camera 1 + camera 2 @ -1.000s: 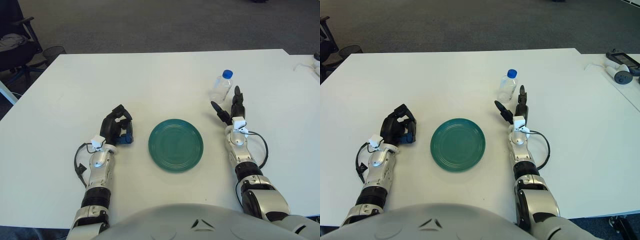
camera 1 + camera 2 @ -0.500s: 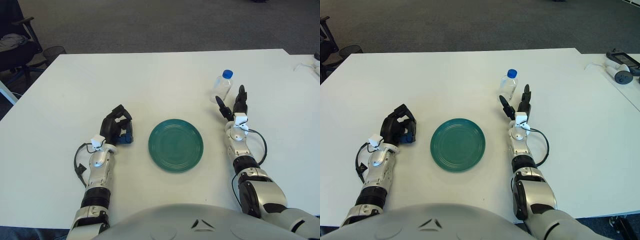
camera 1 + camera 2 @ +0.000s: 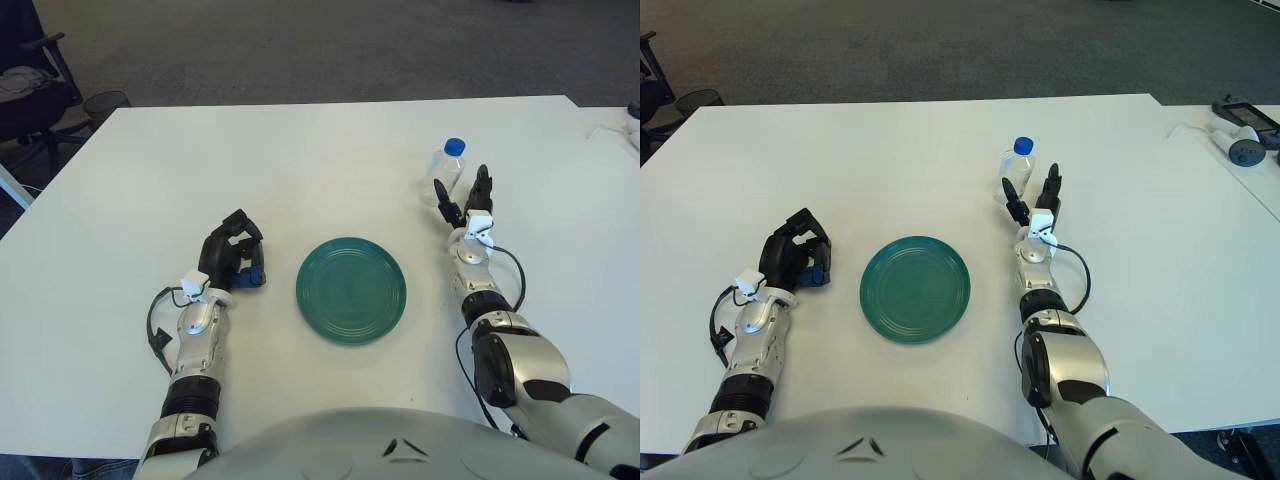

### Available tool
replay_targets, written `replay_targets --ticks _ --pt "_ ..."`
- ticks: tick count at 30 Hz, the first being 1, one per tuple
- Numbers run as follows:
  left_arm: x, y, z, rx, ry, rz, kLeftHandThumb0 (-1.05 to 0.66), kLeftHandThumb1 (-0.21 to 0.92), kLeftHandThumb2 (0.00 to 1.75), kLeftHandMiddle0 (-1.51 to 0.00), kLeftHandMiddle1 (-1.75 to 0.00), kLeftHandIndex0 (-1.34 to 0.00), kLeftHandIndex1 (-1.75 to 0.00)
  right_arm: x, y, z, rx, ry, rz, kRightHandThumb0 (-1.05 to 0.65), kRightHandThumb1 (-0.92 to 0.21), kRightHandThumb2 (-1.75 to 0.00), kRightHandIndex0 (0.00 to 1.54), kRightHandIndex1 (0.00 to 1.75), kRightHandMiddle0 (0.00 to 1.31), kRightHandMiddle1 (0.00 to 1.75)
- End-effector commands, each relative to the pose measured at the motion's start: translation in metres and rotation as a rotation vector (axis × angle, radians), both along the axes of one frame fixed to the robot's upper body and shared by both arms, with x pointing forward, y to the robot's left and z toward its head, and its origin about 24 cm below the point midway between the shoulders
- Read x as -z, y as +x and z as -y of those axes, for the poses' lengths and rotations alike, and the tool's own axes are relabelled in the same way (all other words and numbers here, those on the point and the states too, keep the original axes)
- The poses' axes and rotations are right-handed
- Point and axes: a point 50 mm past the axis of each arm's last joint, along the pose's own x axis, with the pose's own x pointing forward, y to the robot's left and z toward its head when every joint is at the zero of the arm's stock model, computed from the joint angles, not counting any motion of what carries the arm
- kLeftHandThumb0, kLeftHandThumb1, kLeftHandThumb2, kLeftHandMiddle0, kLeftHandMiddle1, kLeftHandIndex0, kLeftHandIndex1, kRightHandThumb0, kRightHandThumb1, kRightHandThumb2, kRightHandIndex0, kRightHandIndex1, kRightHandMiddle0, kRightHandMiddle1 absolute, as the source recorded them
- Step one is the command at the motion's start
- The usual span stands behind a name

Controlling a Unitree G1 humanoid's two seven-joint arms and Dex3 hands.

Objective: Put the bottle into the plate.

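While the right hand (image 3: 465,197) (fingers spread) partly hides it, the bottle (image 3: 445,171) stands upright.

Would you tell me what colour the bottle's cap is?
Blue: the cap tops the clear bottle, and it shows best in the right eye view.

The bench (image 3: 300,160) is plain white. The plate (image 3: 351,290) is dark green-blue with fine rings. The bottle (image 3: 446,171) is clear and has a blue cap (image 3: 455,146). Both hands have black fingers (image 3: 232,240) and silver-white wrists. The floor (image 3: 300,50) is dark grey carpet.
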Motion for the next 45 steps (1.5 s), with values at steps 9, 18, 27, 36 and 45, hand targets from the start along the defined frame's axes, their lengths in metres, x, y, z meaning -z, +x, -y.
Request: replay_targets --ticks 9,18,27,36,45 --pt "0.022 -0.022 0.000 -0.034 -0.020 -0.119 -0.61 0.04 1.66 -1.33 -1.75 -0.85 -1.75 0.008 0.009 -0.020 -0.161 -0.031 -0.134 -1.04 -0.92 -0.29 0.00 0.00 0.00 0.00" --pt "0.022 -0.023 0.001 -0.037 -0.016 -0.118 -0.61 0.04 1.66 -1.34 -1.75 -0.86 -1.75 0.008 0.012 -0.031 -0.247 -0.061 -0.181 -1.05 -0.92 -0.25 0.00 0.00 0.00 0.00" --pt "0.022 -0.023 0.001 -0.054 -0.023 -0.119 -0.62 0.03 1.67 -1.33 -1.75 -0.86 -1.75 0.010 0.013 -0.039 -0.293 -0.144 -0.231 -1.05 -0.92 -0.28 0.00 0.00 0.00 0.00" --pt "0.022 -0.024 0.002 -0.060 -0.037 -0.116 -0.62 0.03 1.68 -1.33 -1.75 -0.86 -1.75 0.012 0.012 -0.040 -0.307 -0.192 -0.260 -1.05 -0.92 -0.31 0.00 0.00 0.00 0.00" --pt "0.021 -0.024 0.002 -0.078 -0.032 -0.117 -0.62 0.03 1.67 -1.32 -1.75 -0.86 -1.75 0.013 0.012 -0.041 -0.301 -0.181 -0.265 -1.05 -0.92 -0.31 0.00 0.00 0.00 0.00"
